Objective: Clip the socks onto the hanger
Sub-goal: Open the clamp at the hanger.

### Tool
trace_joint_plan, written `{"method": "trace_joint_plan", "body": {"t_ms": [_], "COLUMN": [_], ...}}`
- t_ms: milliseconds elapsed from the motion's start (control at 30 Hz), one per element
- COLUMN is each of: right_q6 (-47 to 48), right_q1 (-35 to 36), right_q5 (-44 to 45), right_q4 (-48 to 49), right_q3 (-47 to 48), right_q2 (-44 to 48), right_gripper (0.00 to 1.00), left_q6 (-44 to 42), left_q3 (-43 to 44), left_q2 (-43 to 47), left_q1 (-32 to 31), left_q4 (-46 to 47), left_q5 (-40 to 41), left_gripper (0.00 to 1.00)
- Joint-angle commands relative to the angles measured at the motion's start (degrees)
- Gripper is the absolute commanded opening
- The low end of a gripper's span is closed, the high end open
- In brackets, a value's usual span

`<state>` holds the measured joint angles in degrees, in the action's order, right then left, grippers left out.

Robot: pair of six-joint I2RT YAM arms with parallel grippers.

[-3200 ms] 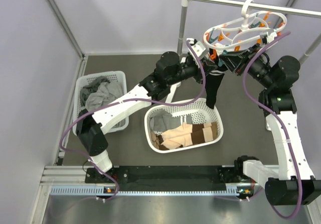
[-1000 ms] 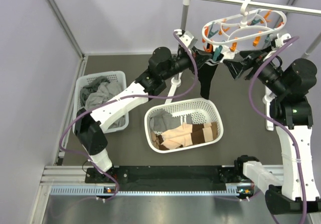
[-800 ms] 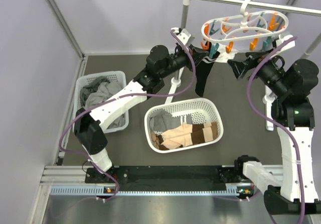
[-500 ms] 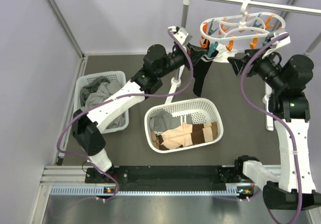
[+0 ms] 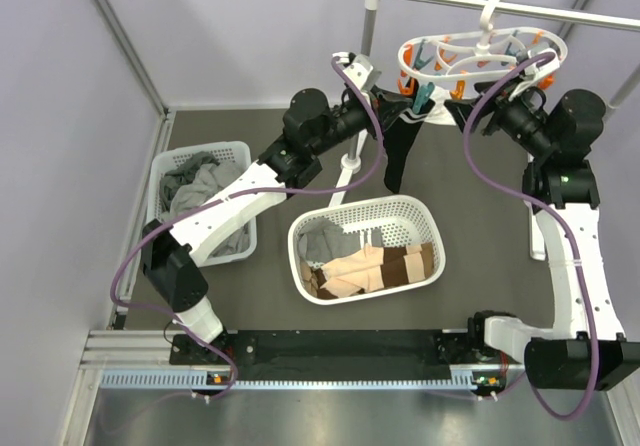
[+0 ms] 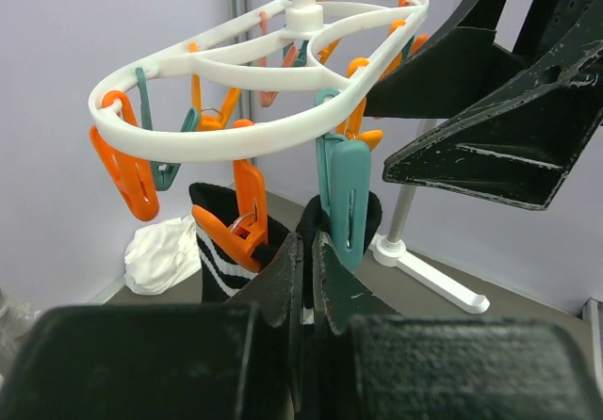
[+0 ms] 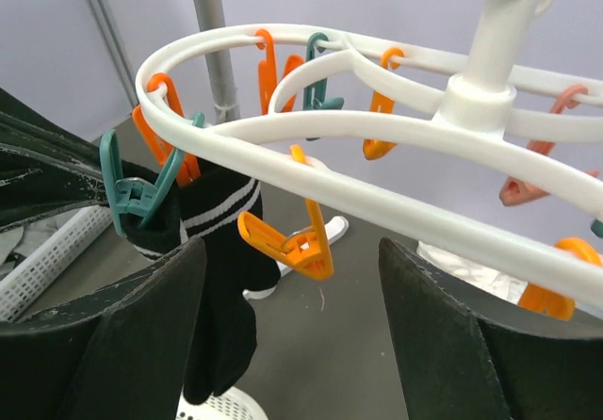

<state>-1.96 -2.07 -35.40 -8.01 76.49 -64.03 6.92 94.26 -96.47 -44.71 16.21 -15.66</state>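
Note:
The white oval hanger hangs by its hook from a rail, with orange and teal pegs around its rings. My left gripper is shut on the cuff of a black sock with white stripes, held right under the hanger's left end. A teal peg sits at that cuff; I cannot tell whether it bites. My right gripper stands open just below the ring, an orange peg hanging between its fingers. Tan banded socks lie in the middle basket.
A white mesh basket on the floor below the hanger holds the tan socks and grey cloth. A second basket at the left holds grey garments. The rail's upright post and its foot stand close behind my left gripper.
My left arm has lifted the black sock up and left to the hanger's end. The hanger hangs about where it did. My right gripper shifted along the ring and opened.

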Motion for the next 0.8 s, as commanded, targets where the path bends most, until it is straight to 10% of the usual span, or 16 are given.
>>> {"method": "trace_joint_plan", "body": {"t_ms": [0, 767], "right_q6": [-0.33, -5.77], "right_q1": [-0.31, -0.22], "right_q5": [-3.45, -5.30], "right_q4": [6.69, 9.95], "right_q3": [0.68, 0.86], "right_q2": [-1.01, -3.12], "right_gripper": [0.72, 0.28], "left_q6": [0.03, -0.24], "left_q3": [-0.13, 0.22], "left_q2": [3.13, 2.51], "left_q1": [0.24, 0.24], "left_q4": [2.51, 1.55], "left_q5": [-1.39, -2.18], "left_gripper": [0.04, 0.05]}}
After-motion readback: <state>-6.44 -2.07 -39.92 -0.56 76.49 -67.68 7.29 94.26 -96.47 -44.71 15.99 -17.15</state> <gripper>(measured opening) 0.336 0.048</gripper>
